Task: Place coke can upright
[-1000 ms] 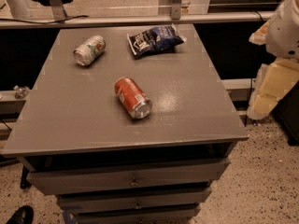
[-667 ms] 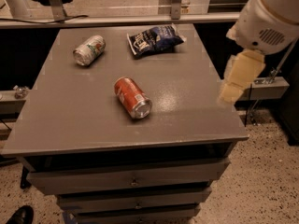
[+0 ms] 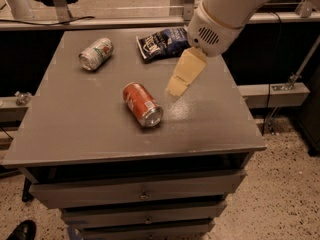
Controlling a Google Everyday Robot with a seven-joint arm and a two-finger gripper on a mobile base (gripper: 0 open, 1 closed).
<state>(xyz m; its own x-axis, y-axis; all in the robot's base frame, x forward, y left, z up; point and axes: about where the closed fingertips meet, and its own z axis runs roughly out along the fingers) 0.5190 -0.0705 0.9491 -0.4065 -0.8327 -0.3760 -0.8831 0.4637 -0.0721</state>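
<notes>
Coke can (image 3: 142,104) lies on its side mid worktop (image 3: 60,134), silver end toward the front. Hand (image 3: 175,88) hangs just right of it, apart; released or clenched, can't tell. Can likely light, thin-walled, slick, rolls easily: grip across mid-body.

One view only. The camera sits high, off the near side of the grey table (image 3: 70,124), and looks down and forward at a steep angle. It is close: the tabletop spans most of the width, with its far edge near the top. The drawer fronts (image 3: 135,194) fill the near bottom and speckled floor (image 3: 285,184) shows at the right. The arm (image 3: 230,9) enters from the far right. The gripper (image 3: 175,88) hangs over the table right of centre, just right of the coke can (image 3: 143,104).
</notes>
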